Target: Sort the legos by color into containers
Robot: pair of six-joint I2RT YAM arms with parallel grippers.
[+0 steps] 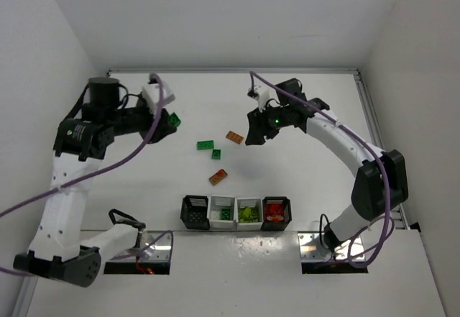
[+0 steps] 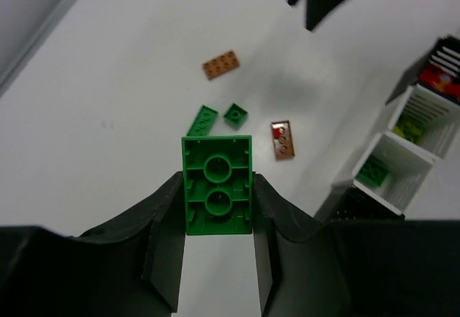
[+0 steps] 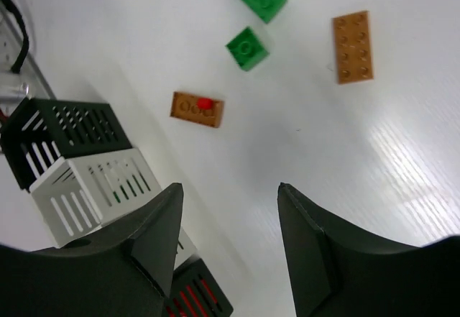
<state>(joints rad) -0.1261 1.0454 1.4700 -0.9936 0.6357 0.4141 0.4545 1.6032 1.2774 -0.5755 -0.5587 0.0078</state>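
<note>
Clamped between the fingers of the left gripper (image 2: 217, 186) sits a dark green brick (image 2: 217, 205), its underside with two round tubes turned to the wrist camera. The jaws are closed narrowly on its two long sides. From above, this gripper and its brick hang over the far left part of the table (image 1: 302, 173), well apart from the bins. The right gripper (image 3: 230, 187) stands open, jaws wide apart with bare table between them and nothing held. From above it hangs over the far middle of the table, just right of an orange-brown brick (image 1: 234, 136). Four loose bricks lie between the two grippers: that orange-brown brick, a green plate (image 1: 205, 144), a small green brick (image 1: 216, 154) just beside the plate, and, nearer the bins, a second brown brick (image 1: 218, 177) that carries a tiny red piece (image 3: 205, 103). Four bins stand in a row, touching one another, on the arms' side of the table. The left black bin (image 1: 185, 213) shows no contents that I can make out. The white bin (image 1: 221, 199) next to it holds dark green pieces, the second white bin (image 1: 249, 199) holds yellow-green pieces, and the right black bin (image 1: 290, 213) holds red pieces.
</note>
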